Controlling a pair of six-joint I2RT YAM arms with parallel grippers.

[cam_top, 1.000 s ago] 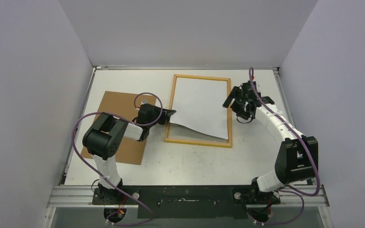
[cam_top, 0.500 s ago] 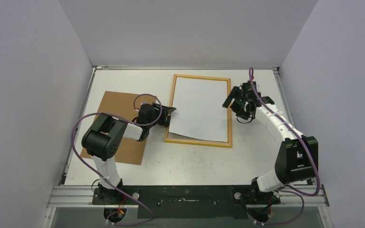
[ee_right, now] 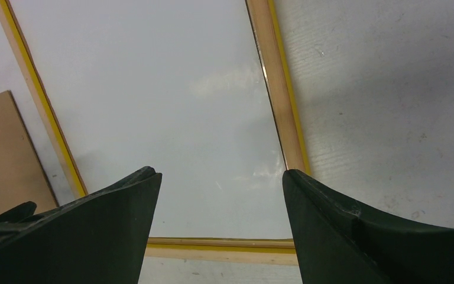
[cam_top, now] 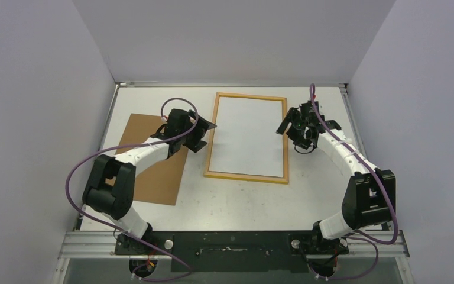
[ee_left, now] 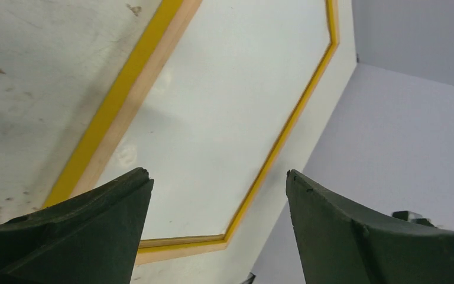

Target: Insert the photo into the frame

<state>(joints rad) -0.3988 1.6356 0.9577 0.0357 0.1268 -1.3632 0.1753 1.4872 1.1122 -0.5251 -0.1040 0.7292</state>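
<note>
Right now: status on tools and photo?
Left tool open, right tool open, both empty. Photo flat inside frame, white side up. Brown board beside frame, nothing on photo.

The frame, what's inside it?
The photo lies flat inside the frame with a plain white side facing up. Whatever is on its underside is covered, and so is anything beneath the sheet.

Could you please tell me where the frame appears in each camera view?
Top external: frame at the picture's centre.
Left wrist: frame slants across the centre, upper right to lower left.
Right wrist: frame fills the left and centre.
Shared landmark: the white photo inside it.
</note>
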